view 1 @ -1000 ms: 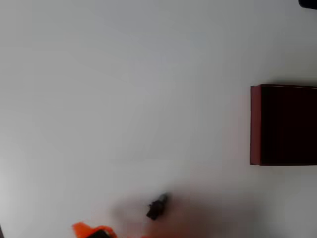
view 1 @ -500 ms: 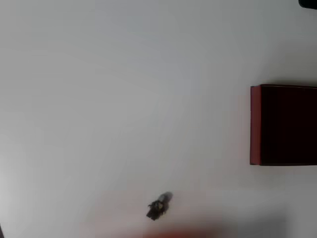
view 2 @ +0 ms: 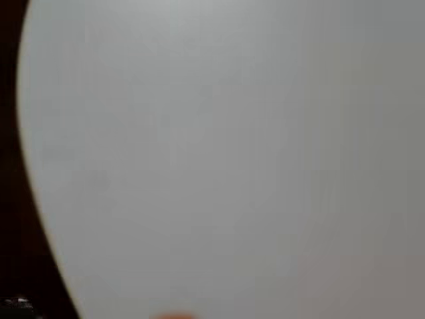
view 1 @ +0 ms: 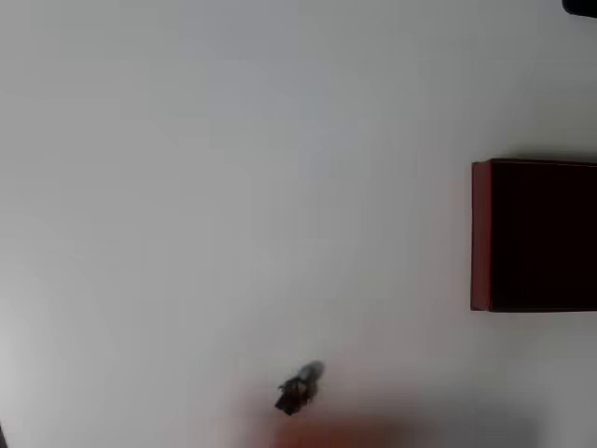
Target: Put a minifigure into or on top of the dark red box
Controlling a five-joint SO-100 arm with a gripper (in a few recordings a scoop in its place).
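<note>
Seen from overhead, the minifigure (view 1: 298, 389) is lying on the white table (view 1: 233, 187) near the bottom edge of the picture, a little left of centre, its pale greyish spot pointing up and to the right and its dark body trailing down and to the left. It is resting alone, touching nothing but the table. The dark red box (view 1: 481, 233) is sitting at the right edge, its maroon left wall facing the open table and its near-black inside running out of the picture; it is well apart from the minifigure, above it and far to the right.

A faint reddish blur is showing along the bottom edge just below the minifigure, too soft for me to call it my gripper or to point at it. My wrist view is looking at pale, blurred table surface with a dark curved band down its left side. I cannot tell whether my fingers are spread or closed, and I am seeing nothing held between them.
</note>
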